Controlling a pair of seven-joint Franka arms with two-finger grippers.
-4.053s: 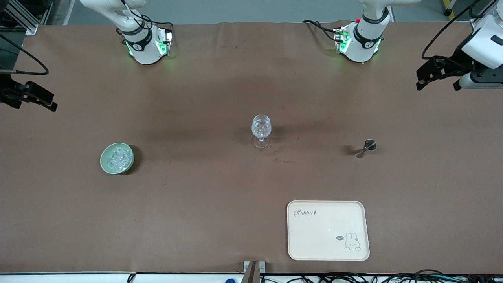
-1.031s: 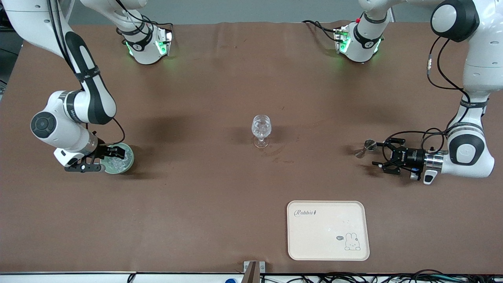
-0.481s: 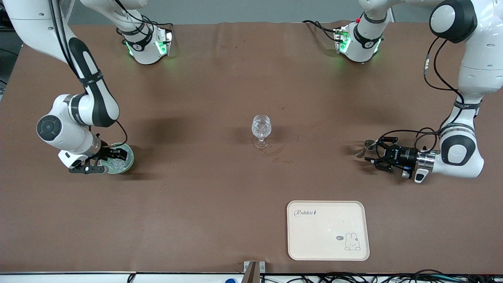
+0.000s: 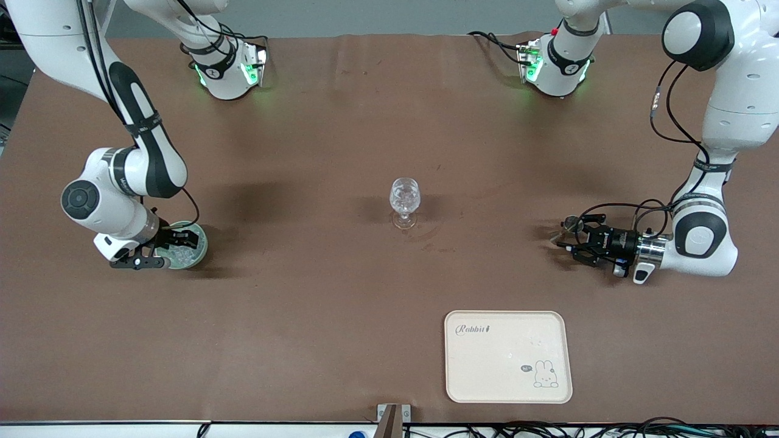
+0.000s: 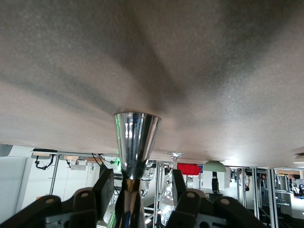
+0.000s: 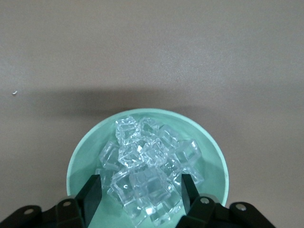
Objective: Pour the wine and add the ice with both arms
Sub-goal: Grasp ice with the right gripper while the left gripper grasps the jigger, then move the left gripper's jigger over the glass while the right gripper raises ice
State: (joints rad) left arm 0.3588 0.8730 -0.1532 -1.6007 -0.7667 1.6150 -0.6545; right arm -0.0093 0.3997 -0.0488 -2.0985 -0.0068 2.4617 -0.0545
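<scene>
A silver hourglass-shaped jigger (image 4: 571, 224) stands toward the left arm's end of the table. My left gripper (image 4: 566, 236) lies low and level there, open, with a finger on each side of the jigger's (image 5: 136, 137) waist and a gap at each finger. A green bowl (image 4: 199, 248) of ice (image 6: 147, 161) stands toward the right arm's end. My right gripper (image 4: 167, 248) is over the bowl (image 6: 76, 159), open, its fingers (image 6: 92, 190) on either side of the heaped ice cubes. A stemmed glass (image 4: 405, 198) with glittering clear contents stands mid-table.
A cream tray (image 4: 508, 356) with a rabbit drawing lies near the table's front edge, nearer the camera than the jigger. The brown table (image 4: 316, 304) is bare between the bowl, glass and tray. The glass also shows far off in the left wrist view (image 5: 167, 199).
Both arms came in from the table's ends. In the last second the left gripper slid up to the jigger until its fingers flank it. The right gripper shifted slightly over the bowl.
</scene>
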